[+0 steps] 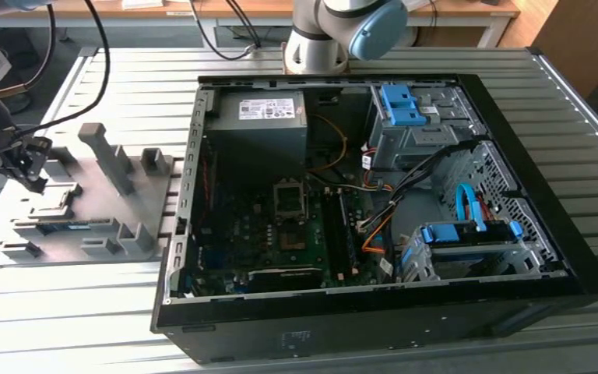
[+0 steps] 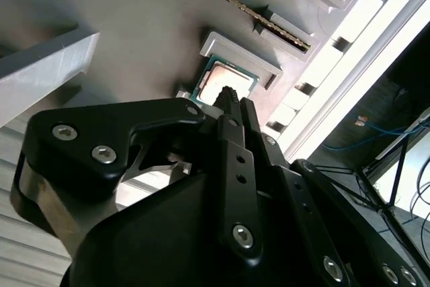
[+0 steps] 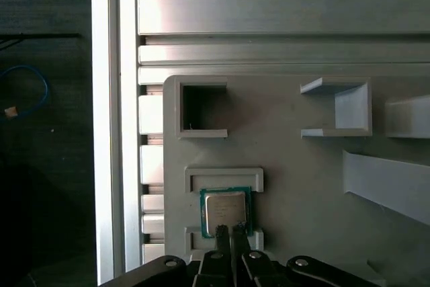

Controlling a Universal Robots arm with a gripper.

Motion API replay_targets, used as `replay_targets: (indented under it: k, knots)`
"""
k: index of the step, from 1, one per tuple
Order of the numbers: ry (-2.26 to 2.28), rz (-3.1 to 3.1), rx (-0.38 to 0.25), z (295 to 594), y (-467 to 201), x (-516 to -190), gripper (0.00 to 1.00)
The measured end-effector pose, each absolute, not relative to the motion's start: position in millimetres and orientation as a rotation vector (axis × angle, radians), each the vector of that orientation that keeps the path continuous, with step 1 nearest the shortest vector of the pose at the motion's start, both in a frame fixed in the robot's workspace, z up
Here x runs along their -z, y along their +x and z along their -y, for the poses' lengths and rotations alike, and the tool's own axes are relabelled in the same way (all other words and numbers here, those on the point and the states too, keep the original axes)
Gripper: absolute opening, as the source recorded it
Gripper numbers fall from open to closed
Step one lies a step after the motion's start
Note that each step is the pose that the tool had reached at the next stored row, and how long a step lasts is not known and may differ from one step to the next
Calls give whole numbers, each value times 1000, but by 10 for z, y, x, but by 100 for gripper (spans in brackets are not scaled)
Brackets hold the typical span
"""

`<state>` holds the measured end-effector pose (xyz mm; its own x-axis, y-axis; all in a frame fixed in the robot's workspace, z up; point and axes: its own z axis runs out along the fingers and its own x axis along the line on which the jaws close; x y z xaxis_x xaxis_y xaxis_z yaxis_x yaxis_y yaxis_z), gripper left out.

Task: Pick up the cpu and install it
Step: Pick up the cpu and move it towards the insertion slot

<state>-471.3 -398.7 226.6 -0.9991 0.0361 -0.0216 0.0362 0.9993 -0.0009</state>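
The cpu (image 3: 227, 211) lies flat, silver top up, in a shallow pocket (image 3: 225, 178) of the grey tray (image 3: 302, 226). It has not been lifted. The jaws hang right over it, pressed together with no gap between them and holding nothing, their tips above one edge of the chip. I can't tell whether they touch it.

In the exterior view the tray sits on the slatted counter (image 1: 71, 312) at about nine o'clock from the open case (image 1: 382, 331). The socket (image 1: 289, 199) is well apart from the chip, on the board inside the case.

To my eye the pick wants care. The jaws would have to spread wider than the chip and centre on it. They should come down at the pocket's two open sides, not onto its raised lips. A light pinch on opposite edges and a level, straight lift should keep the chip from catching or tilting.
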Motion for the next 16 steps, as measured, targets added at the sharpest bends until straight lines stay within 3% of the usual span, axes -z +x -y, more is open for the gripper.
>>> replay_targets:
  k: [3, 6, 7, 9, 11, 12, 16]
  knots:
    - [57, -3120, 2, 3987, -4713, -2266, 23]
    - [57, -3120, 2, 3987, -4713, -2266, 41]
    - [57, -3120, 2, 3987, -4713, -2266, 41]
    - [56, -3121, 2, 3987, -4713, -2266, 52]
    - [57, -3121, 2, 3987, -4713, -2265, 52]
    - [57, -3121, 2, 3987, -4713, -2266, 58]
    - [44, -3121, 2, 3987, -4712, -2261, 58]
